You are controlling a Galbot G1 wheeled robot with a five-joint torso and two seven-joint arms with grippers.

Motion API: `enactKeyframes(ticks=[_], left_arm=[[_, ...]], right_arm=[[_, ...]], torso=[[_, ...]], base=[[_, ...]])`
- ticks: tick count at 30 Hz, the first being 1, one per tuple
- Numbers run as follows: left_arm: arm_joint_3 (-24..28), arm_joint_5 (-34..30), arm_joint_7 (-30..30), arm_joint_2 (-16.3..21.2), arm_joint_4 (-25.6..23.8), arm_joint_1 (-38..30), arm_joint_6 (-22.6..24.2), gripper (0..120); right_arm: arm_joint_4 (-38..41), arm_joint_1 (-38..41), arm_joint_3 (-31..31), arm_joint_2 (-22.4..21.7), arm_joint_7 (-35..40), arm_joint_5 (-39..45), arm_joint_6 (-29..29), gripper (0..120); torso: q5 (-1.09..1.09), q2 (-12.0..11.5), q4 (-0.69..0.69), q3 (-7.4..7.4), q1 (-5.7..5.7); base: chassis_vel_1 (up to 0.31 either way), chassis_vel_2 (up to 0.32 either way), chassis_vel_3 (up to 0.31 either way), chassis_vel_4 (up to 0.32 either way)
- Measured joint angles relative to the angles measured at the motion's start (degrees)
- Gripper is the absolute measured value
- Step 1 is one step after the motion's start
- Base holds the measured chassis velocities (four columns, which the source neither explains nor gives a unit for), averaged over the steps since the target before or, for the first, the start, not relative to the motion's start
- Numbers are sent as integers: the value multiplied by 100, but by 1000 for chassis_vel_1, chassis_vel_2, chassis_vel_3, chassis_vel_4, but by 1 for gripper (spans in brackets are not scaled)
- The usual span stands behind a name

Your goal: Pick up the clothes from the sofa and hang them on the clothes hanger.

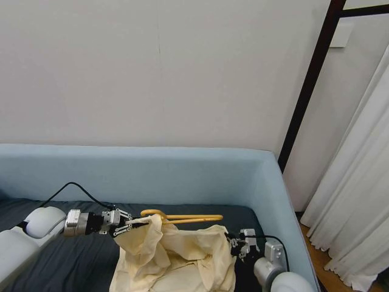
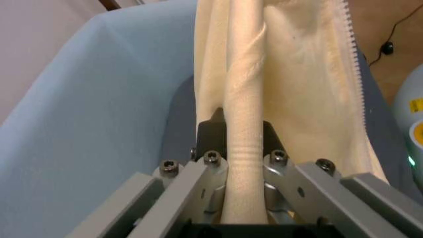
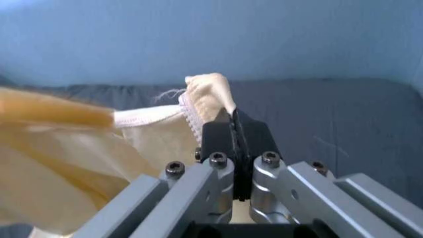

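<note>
While the left gripper and right gripper are clenching their fingers on opposite edges of the cream garment, bottom centre on the sofa, lifting evenly is looking wisest, sparing the hanger

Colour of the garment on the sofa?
Plain cream garment, no print; head view shows it best.
</note>
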Motion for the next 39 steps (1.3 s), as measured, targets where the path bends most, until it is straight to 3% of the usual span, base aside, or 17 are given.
enactKeyframes(ticks=[8, 19, 30, 35, 39], left_arm=[[-115, 200, -18, 107, -237, -55, -9, 1], [29, 564, -581, -47, -257, -45, 216, 1], [130, 567, -587, 8, -96, -196, 282, 1], [373, 393, -709, -49, -66, -221, 450, 1], [896, -93, -1043, -208, -94, -399, 886, 1]], right_arm=[[451, 120, 396, -313, 79, 287, -100, 0], [1174, 29, 585, -565, 81, 46, 74, 0], [1299, 195, 684, -801, 92, 174, 101, 0], [1456, 225, 633, -806, -71, 57, 199, 0], [1644, 167, 574, -870, -331, -224, 321, 0]], torso=[[-1, 0, 0, 0, 0], [-1, 0, 0, 0, 0], [0, 0, 1, 0, 0], [-1, 0, 1, 0, 0], [-1, 0, 1, 0, 0]], base=[[0, 0, 0, 0], [0, 0, 0, 0], [0, 0, 0, 0], [0, 0, 0, 0], [0, 0, 0, 0]])
